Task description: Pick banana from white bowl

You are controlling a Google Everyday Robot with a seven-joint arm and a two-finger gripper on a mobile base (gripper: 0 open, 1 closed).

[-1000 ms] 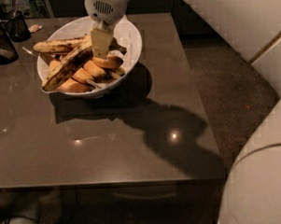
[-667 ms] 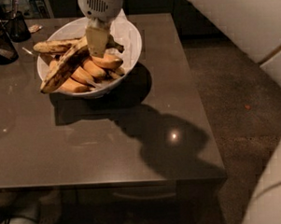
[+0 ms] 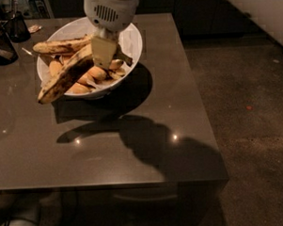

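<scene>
A large, deep, round, glossy white bowl (image 3: 131, 40) stands on the far left part of a smooth, dark grey-brown table (image 3: 133, 148), whose polished surface reflects small points of light. The bowl holds several fruits. A long, slightly curved greenish-yellow banana (image 3: 64, 76), heavily marked with dark brown blotches and streaks, lies diagonally across the contents. Its lower end projects out over the near-left rim, and its upper part passes behind the tool, with the stem end sticking out to the tool's right. A second long, yellower banana (image 3: 58, 45) with brown speckles lies across the back of the bowl, beyond the first. Beneath both sit short, plump orange-yellow bananas (image 3: 97, 73), smooth-skinned and rounded. The tool (image 3: 104, 57) hangs over the bowl right of centre. It is a white cylindrical housing with a slotted vent, ending in a cream-coloured lower part that meets the upper part of the greenish-yellow banana. The tool is closed on the fruit. The bowl and the arm cast a broad dark shadow on the table toward the near side. A speckled dark floor (image 3: 254, 110) lies to the right of the table, and dark objects (image 3: 13, 28) stand at the table's far left corner.
</scene>
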